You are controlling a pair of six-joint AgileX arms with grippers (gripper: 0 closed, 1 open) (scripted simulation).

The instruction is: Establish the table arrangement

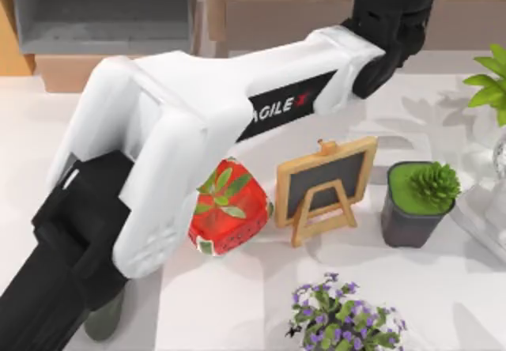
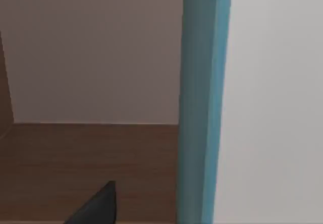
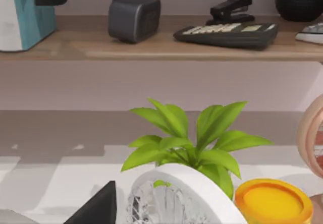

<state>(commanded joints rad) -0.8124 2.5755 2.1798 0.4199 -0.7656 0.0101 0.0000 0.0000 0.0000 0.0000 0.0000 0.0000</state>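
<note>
The left arm reaches across the worktop above the strawberry toward the shelf; I cannot tell either hand's state.

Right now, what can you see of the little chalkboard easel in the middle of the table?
The chalkboard easel is a small dark slate in a light wooden frame with a wooden A-shaped leg stand in front and a small knob on top. It stands upright, slightly turned, on the white table, between the strawberry-shaped object and the dark potted succulent. Nothing is written on it, and no gripper touches it.
</note>
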